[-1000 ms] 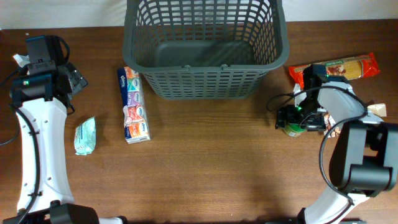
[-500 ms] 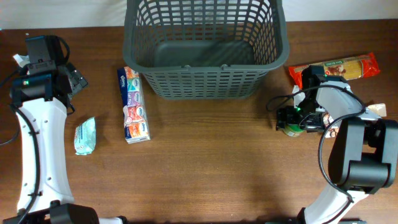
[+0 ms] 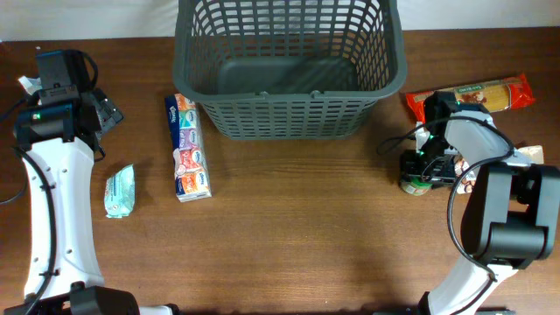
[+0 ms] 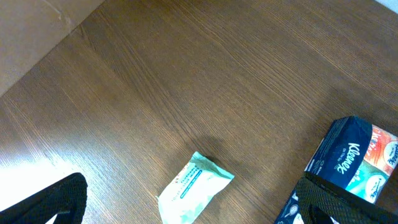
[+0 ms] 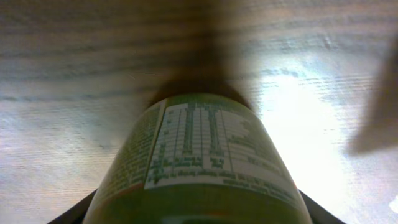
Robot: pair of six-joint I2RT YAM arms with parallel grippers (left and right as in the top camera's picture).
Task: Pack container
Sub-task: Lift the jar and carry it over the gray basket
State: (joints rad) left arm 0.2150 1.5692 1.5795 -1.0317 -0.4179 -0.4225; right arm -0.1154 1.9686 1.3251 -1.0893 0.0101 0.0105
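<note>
The container (image 3: 289, 118) stands at 12 o'clock on the desk (image 3: 289, 249), midway between the two arms, probably so that either one can reach over its rim. Its mouth faces up and its solid floor shows bare through the lattice, so nothing appears to be packed yet.

Just off its corner at 8 o'clock lies a long tissue pack (image 3: 188, 146), flat and roughly parallel to the container's side wall. Farther out on the same bearing lies a small pale green wipes packet (image 3: 120, 191), well apart from the container.

At 3 o'clock, near the container's right corner, a red pasta packet (image 3: 479, 94) lies flat. At 4 o'clock a green jar (image 5: 199, 162) stands upright on the desk, and the right gripper (image 3: 418, 168) is down around it. The right wrist view has the jar's printed label low in the frame between the fingers, a top-down approach that suits an upright round thing. The jaws already press on the jar. My guess is that this is the first item being picked.

The left gripper (image 3: 103, 114) hangs at 9 o'clock of the container, jaws spread wide and holding nothing, above the wipes and tissues. It seems parked clear of the right arm's path.
</note>
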